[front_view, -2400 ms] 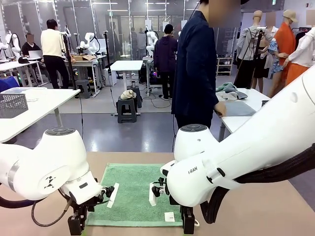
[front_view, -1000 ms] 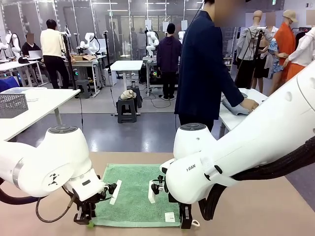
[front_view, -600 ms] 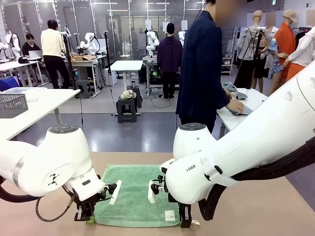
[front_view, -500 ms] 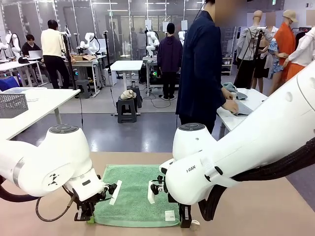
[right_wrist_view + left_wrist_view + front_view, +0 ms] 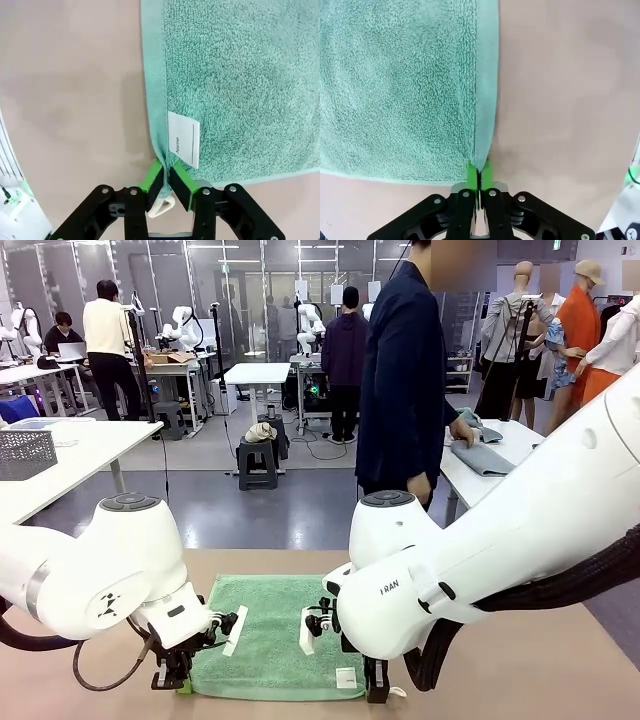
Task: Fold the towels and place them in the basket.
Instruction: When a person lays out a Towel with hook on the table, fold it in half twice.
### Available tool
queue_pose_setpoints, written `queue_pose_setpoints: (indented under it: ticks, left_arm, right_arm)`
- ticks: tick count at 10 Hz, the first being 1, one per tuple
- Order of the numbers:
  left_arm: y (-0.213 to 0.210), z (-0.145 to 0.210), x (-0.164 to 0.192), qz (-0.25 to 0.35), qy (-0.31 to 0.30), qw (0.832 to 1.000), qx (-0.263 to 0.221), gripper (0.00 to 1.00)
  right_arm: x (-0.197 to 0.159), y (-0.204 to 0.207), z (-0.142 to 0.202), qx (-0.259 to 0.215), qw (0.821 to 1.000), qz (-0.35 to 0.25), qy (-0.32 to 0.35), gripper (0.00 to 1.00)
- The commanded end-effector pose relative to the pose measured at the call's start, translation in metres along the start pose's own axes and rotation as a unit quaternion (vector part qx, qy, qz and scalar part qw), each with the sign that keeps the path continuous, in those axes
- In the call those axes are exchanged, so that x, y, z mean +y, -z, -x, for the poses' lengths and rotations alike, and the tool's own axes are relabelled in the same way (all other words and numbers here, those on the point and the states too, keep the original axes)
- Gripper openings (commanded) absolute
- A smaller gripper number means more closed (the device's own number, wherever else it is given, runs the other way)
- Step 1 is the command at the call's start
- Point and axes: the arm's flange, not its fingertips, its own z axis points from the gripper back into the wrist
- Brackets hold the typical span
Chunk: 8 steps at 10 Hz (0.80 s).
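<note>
While grippers (image 5: 479, 171) (image 5: 167, 174) pinch towel (image 5: 275, 635), person (image 5: 400, 390) stands beyond.

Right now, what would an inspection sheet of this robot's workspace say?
Surface: tan tabletop, with the towel spread on it.
Job's things: mid-green terry towel lies flat; white label near one near corner.
Clutter: nothing seen.
Grippers: left gripper shut on one near corner of the towel; right gripper shut on the other, by the label.
Cables: thick black cable bundle runs along the right arm.
Surroundings: person in a dark jacket stands beyond the table, beside grey cloths.
</note>
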Motion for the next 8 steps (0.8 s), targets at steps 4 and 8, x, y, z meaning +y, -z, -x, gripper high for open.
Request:
queue_pose_setpoints:
  ticks: [4,8]
  left_arm:
    - [0.000,-0.001,0.000,0.000,0.000,1.000,0.000,0.03]
    - [-0.011,0.000,-0.002,0.003,0.004,1.000,0.001,0.03]
  right_arm:
    - [0.002,-0.002,0.000,0.002,1.000,0.000,0.015,0.13]
    - [-0.001,-0.008,0.003,0.004,1.000,-0.006,0.016,0.13]
